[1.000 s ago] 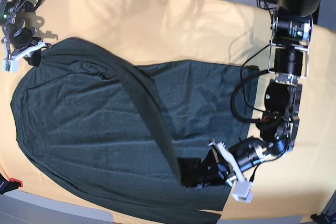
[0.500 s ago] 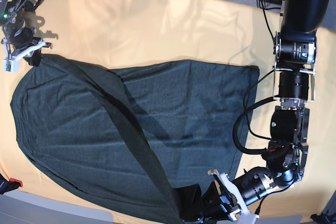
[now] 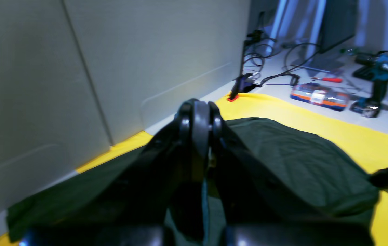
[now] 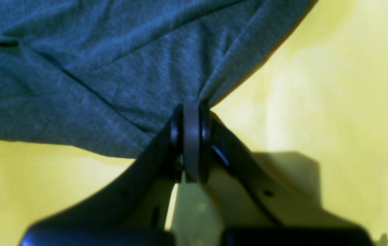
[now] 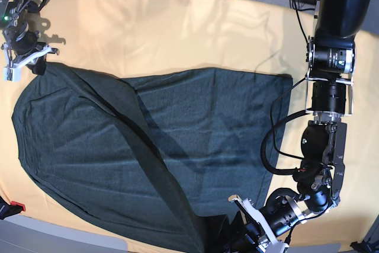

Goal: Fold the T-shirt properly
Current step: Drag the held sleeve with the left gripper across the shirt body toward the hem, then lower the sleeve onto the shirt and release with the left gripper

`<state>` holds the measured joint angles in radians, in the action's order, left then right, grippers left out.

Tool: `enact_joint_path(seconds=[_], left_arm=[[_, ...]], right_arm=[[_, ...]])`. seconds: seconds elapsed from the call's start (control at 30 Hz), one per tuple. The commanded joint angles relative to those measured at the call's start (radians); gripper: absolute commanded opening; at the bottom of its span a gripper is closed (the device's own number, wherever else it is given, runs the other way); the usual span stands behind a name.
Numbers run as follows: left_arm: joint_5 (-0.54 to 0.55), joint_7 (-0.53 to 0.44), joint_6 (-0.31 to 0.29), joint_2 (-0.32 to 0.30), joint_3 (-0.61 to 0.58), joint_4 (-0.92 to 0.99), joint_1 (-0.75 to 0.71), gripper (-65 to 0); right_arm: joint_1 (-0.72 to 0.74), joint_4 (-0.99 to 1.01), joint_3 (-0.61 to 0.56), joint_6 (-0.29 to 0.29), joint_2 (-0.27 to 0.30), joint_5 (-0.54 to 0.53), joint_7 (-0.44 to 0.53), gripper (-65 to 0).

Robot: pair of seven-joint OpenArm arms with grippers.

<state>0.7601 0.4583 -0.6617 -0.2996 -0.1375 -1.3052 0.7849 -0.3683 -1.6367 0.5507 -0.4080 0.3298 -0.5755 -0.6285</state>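
The left gripper [image 5: 237, 238] is at the near edge of the table, and its jaws are pressed together on a corner of the T-shirt [image 5: 177, 134]. In the left wrist view the dark fabric bunches on both sides of the closed jaws and falls away in front of them. From this gripper a tight band of fabric runs diagonally across the shirt to the far corner, where the right gripper [image 5: 37, 62] also pinches the shirt. In the right wrist view the knit gathers into small folds just at the closed fingertips [image 4: 191, 136], with the yellow cloth [image 4: 334, 85] below and beside them.

The rest of the T-shirt lies spread on the yellow cloth between the two grippers, mostly flat, with soft wrinkles near the middle.

I judge that the fold is half made: the lifted edge is stretched, not yet laid down. The risk is the tension. If the grippers pull further apart, the small pinch at the far corner may slip out, or the whole shirt may drag over the cloth and lose its shape. If the near gripper goes lower past the table edge, the corner may hang off the table, and the fold line would come out crooked.
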Motion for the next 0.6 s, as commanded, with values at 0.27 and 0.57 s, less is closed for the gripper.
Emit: enact_joint_path(seconds=[0.27,0.57], left_arm=[[-0.080,-0.070,0.180,0.003,0.006,0.016,0.063,-65.0],[-0.163,-0.264,0.184,0.049,0.007,0.365,0.063,-65.0]], right_arm=[[0.000,-0.012,0.005,0.003,0.016,0.008,0.000,-65.0],[-0.001,-0.012,0.005,0.003,0.016,0.008,0.000,-65.0]])
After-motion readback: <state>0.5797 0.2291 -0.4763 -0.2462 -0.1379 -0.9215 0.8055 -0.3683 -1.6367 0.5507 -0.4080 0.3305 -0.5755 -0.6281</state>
